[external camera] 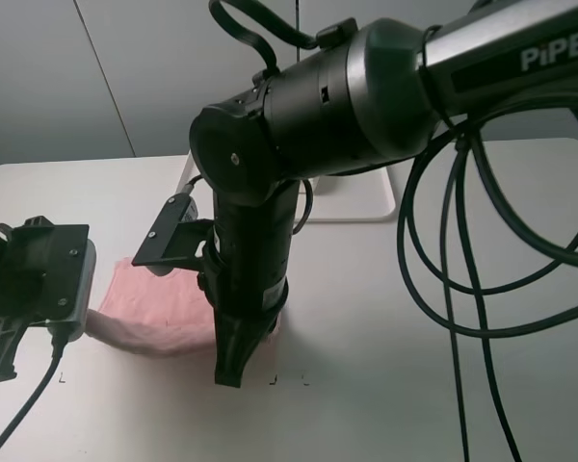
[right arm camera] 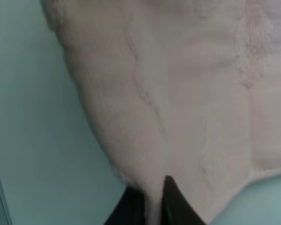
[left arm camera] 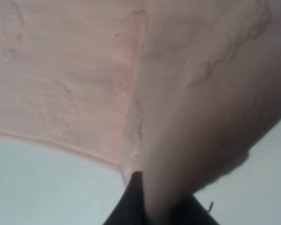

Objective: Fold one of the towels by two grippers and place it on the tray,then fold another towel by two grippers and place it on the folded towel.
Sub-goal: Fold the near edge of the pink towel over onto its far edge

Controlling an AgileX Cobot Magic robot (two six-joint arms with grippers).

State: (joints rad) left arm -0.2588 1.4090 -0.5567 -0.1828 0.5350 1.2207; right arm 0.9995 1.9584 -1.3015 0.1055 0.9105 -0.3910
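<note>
A pink towel point(external camera: 159, 308) lies on the white table, partly hidden behind my right arm. My left gripper point(external camera: 77, 327) is at the towel's left edge. In the left wrist view, its dark fingers point(left arm camera: 131, 206) are shut on a raised fold of the towel point(left arm camera: 84, 84). My right gripper point(external camera: 231, 366) reaches across the middle to the towel's right edge. In the right wrist view, its fingers point(right arm camera: 171, 201) pinch a fold of the towel point(right arm camera: 187, 93). The white tray point(external camera: 366, 197) sits at the back, mostly hidden by the right arm. No second towel is in view.
Black cables point(external camera: 462, 269) loop from the right arm over the right side of the table point(external camera: 385, 385). The large right arm body point(external camera: 299, 115) blocks the middle of the exterior view. Small dark marks point(external camera: 289, 380) are on the table near the front.
</note>
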